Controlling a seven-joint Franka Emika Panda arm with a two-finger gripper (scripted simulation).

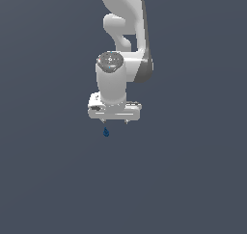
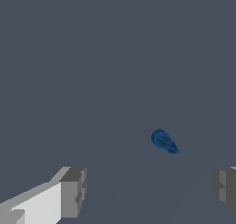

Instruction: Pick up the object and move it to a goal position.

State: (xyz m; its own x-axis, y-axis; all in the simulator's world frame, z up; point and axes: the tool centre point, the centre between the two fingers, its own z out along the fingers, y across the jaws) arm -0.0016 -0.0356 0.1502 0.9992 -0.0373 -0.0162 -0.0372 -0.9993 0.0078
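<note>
The object [image 1: 106, 132] is a tiny dark blue teardrop-shaped blob on the flat grey floor. In the exterior view it lies just below the white gripper [image 1: 116, 121], slightly toward that view's left of the hand's middle. The wrist view shows the object [image 2: 163, 141] standing upright, beyond the gap between the two grey fingertips [image 2: 73, 193] and nearer the other one. The gripper [image 2: 150, 191] is open, its jaws wide apart with nothing between them, and it does not touch the object.
The white arm [image 1: 128, 31] reaches down from the top of the exterior view. A uniform grey surface [image 1: 193, 170] fills both views, and no goal marker shows.
</note>
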